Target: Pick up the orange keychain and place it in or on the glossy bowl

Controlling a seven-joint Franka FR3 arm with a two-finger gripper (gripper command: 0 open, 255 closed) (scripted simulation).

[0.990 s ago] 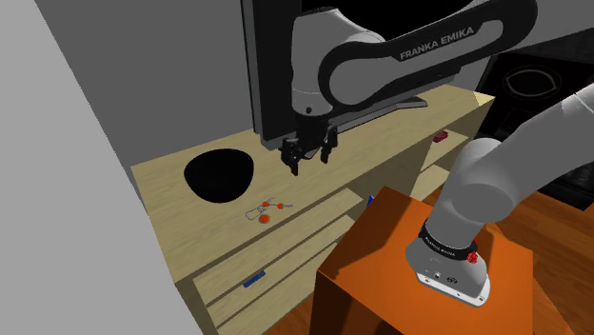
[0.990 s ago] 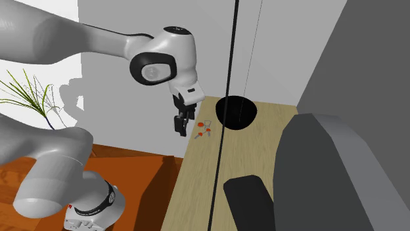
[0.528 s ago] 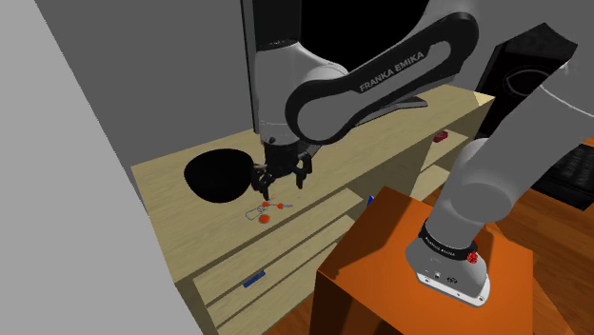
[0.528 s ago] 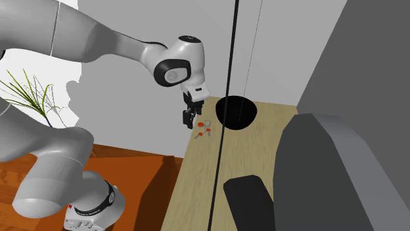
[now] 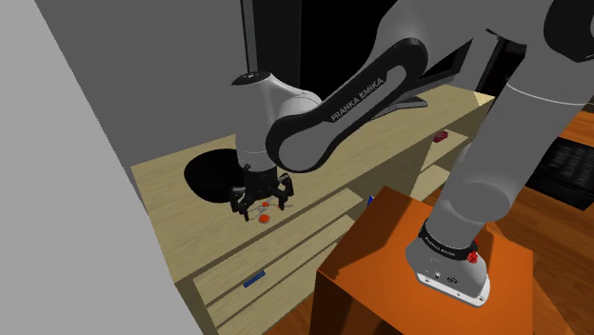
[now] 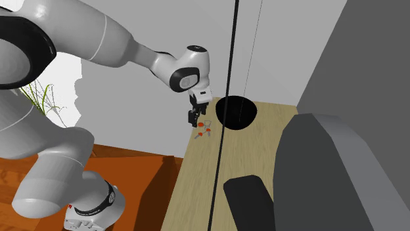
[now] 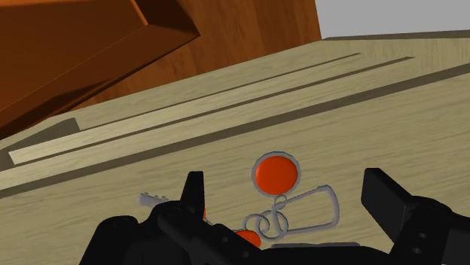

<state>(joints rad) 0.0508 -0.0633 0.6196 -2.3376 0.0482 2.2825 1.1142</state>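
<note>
Wrist view: hand straddles orange keychain.

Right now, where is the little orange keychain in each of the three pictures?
Shoulder view: the keychain lies left of centre on the pale wooden top, just under the pincer, beside the black bowl.
Second exterior view: keychain in the upper middle, near the wooden top's left edge, below the pincer.
Wrist view: keychain between the open pincer's fingers.
Shared landmark: the black pincer directly over it.
</note>
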